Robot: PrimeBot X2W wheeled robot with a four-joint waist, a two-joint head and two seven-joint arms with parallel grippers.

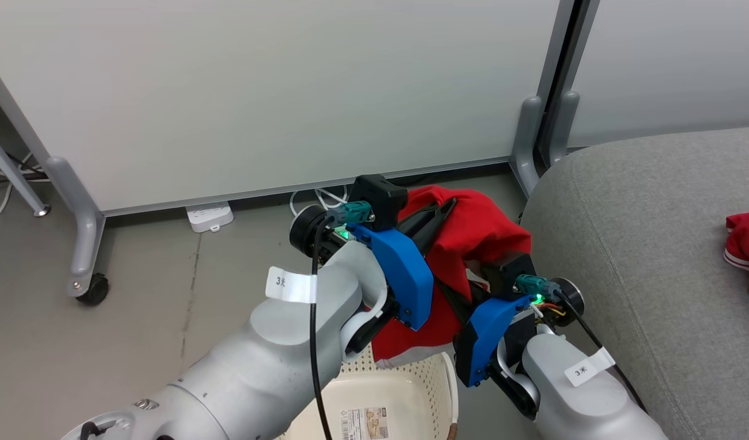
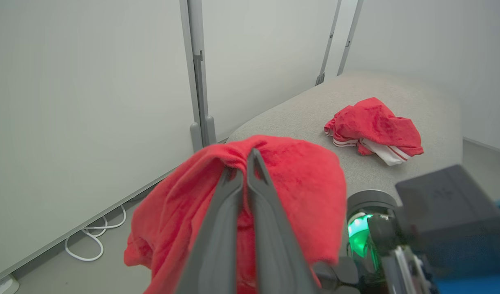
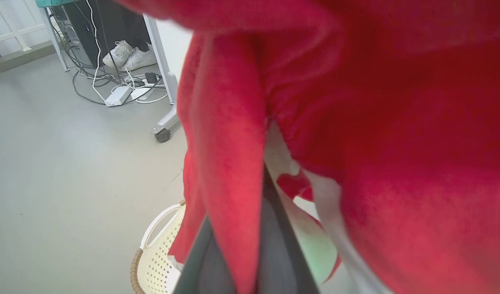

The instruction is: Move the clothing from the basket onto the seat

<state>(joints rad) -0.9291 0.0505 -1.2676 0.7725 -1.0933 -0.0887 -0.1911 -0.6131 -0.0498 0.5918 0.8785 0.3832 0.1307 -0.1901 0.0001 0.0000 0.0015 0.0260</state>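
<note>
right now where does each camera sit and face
Head view: up on the head, looking down at held garment, basket and sofa; both forearms show.
Left wrist view: looks along the left gripper, shut on the garment, toward the sofa's second garment.
Right wrist view: looks along the right gripper under fabric, down to the floor.
Head and right wrist views share the basket.
</note>
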